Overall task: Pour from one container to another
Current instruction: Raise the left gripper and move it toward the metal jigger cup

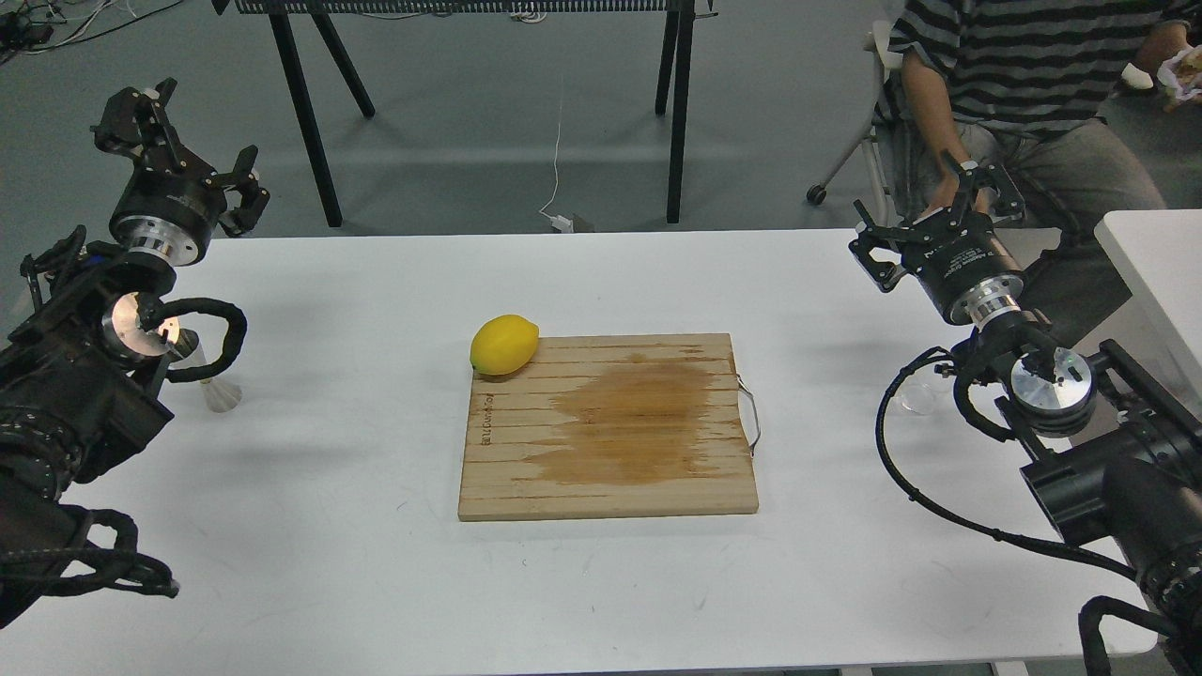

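Observation:
The clear glass cup (918,399) stands on the white table (329,563) at the right, partly behind the cable of my right arm. The steel jigger (222,392) stands at the left edge of the table, its upper part hidden by my left arm. My left gripper (197,141) is raised beyond the table's far left corner, open and empty, well above the jigger. My right gripper (925,205) hovers over the far right edge, open and empty, behind and above the cup.
A wooden cutting board (610,451) with a wet stain and a wire handle lies mid-table. A yellow lemon (504,345) rests on its far left corner. A seated person (1024,84) is close behind my right gripper. A second white table (1160,253) stands at the right.

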